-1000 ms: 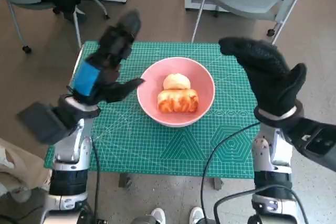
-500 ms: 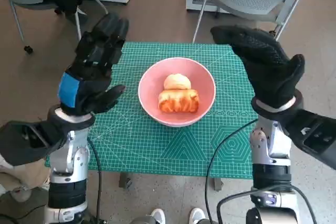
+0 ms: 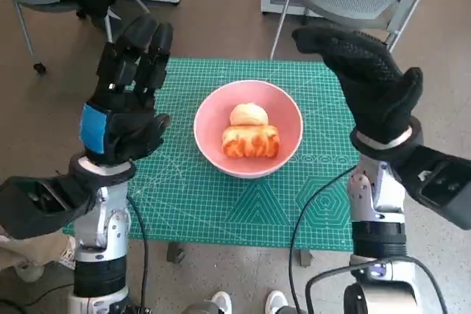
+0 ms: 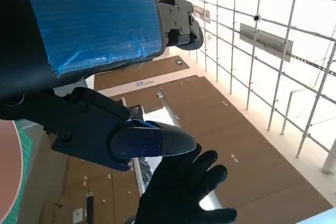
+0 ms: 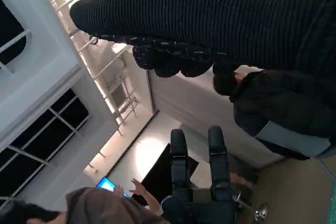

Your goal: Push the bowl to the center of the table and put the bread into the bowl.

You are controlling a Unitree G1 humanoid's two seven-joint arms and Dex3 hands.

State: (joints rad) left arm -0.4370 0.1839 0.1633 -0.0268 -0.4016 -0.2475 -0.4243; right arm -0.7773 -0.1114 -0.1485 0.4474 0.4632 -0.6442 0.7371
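Brown floor and chair legs [image 3: 283, 16] frame a small surface [image 3: 184, 204] covered by a green cutting mat. Both hands are raised above it with nothing in them. The left hand [image 3: 125, 112] has its fingers [image 3: 140, 49] spread and pointing away from the robot, off the mat's left edge. The right hand [image 3: 368, 82] is likewise empty, its gloved fingers [image 3: 324, 38] apart and curving over the far right corner. In the left wrist view the left hand [image 4: 89, 30] is lifted toward the ceiling, and the right hand [image 4: 186, 192] shows beyond it with fingers splayed.

Between the two hands sits the pink bowl [image 3: 248, 128], at about the middle of the surface. Inside it lie two pieces of bread [image 3: 250, 141]: a long golden roll with its long axis running left to right, and a rounder pale bun [image 3: 248, 114] just behind it, the two touching.

Judging from this, both steps look done; the bowl lies roughly equally far from either hand, so the only sensible move is for the hands to draw clear.
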